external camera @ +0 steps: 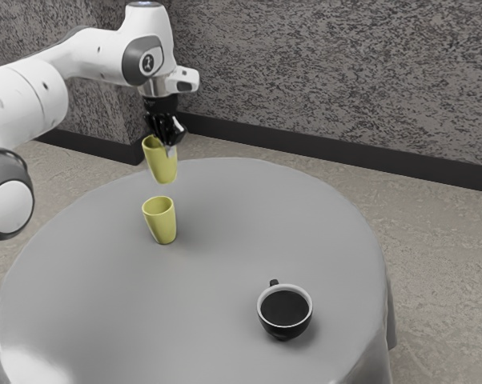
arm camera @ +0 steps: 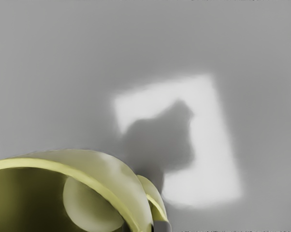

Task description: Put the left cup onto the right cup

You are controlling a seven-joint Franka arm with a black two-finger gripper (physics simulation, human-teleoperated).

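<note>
A yellow-green cup (external camera: 160, 161) hangs in the air, a little tilted, with my gripper (external camera: 166, 136) shut on its rim. A second yellow-green cup (external camera: 159, 220) stands upright on the round grey table (external camera: 105, 320), directly below the held one with a small gap between them. In the wrist view the held cup (arm camera: 53, 193) looms large and blurred right under my hand, and a sliver of the lower cup (arm camera: 152, 195) peeks out behind it.
A black mug (external camera: 285, 312) with a dark inside sits on the table toward the exterior view's right and front. A bright patch of light (arm camera: 208, 145) with the hand's shadow lies on the tabletop. A rough stone wall stands behind.
</note>
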